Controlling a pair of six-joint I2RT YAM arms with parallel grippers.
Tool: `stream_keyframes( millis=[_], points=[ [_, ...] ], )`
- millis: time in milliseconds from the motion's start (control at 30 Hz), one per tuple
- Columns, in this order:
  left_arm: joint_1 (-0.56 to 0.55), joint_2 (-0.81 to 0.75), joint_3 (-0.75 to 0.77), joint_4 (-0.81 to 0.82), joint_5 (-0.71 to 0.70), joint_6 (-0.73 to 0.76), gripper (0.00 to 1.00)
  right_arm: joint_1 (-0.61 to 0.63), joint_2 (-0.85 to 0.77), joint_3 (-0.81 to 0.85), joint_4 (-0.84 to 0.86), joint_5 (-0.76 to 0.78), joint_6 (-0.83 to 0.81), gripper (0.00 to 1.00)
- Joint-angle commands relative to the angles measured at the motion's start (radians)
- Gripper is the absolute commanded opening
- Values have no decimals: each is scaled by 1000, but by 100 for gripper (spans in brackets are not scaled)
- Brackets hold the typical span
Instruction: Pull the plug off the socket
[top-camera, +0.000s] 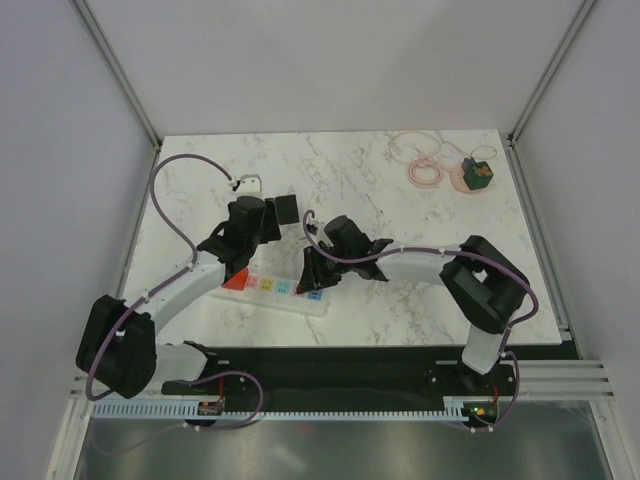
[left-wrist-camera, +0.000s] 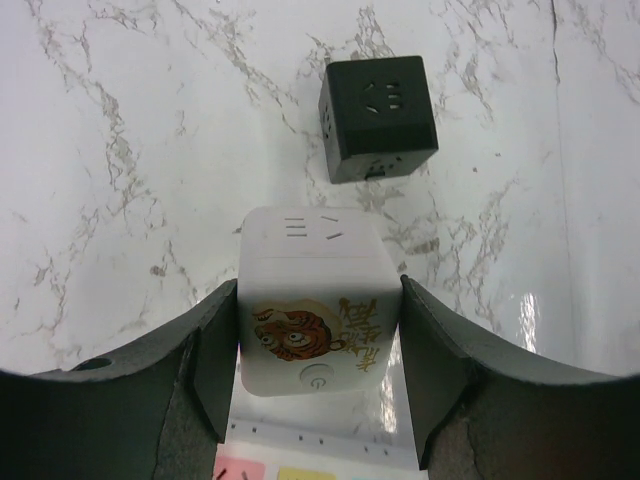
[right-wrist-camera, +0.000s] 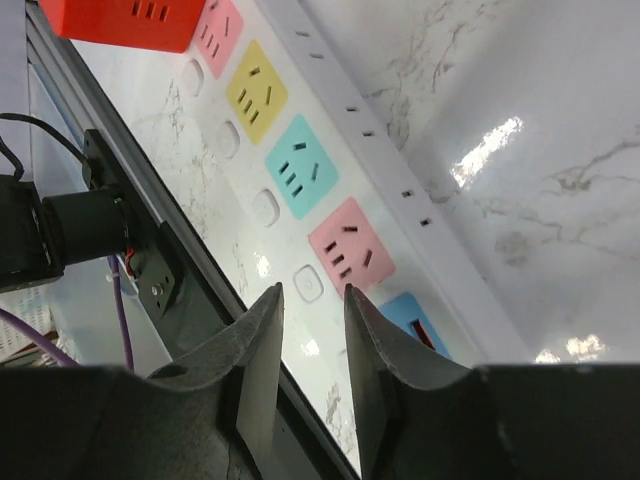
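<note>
The socket (top-camera: 285, 290), a long white power strip, is seen lying close to the near edge of the table (top-camera: 400, 190), left of centre. Open marble is left beyond it and to the right. A pink cable coil (top-camera: 420, 160) and a small green and orange object (top-camera: 476, 175) are set close together at the far right corner.

In the left wrist view the white cube plug (left-wrist-camera: 315, 320) is pinched from both sides by the left gripper (left-wrist-camera: 318, 335), with the strip's far edge just below it. The plug is clear of the strip. A cartoon tiger, gold characters too small to read and a power symbol are printed on its face. A black cube adapter (left-wrist-camera: 378, 115) stands apart on the marble beyond it. From above, the plug is hidden under the gripper.

The right wrist view shows the right gripper (right-wrist-camera: 312, 320), its jaws narrowly parted on nothing above the strip's near side, beside the black rail (right-wrist-camera: 180, 290). An orange cube (right-wrist-camera: 130, 20) sits on the strip's left end.
</note>
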Motion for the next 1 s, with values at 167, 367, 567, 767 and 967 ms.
stream_keyframes(
  millis=[167,367,567,767,967],
  points=[
    [137,164,-15,408,24,-15,2,-1,-265,57,-201,83,-88,40],
    [164,282,6,551,92,17,2,-7,-368,-25,-202,124,-87,41],
    [164,374,29,584,126,35,2,-18,-390,-71,-201,132,-80,41],
    [164,399,34,576,100,46,8,-18,-392,-92,-176,125,-67,41],
    [164,397,45,535,60,18,19,-18,-378,-106,-159,112,-61,41]
  ],
)
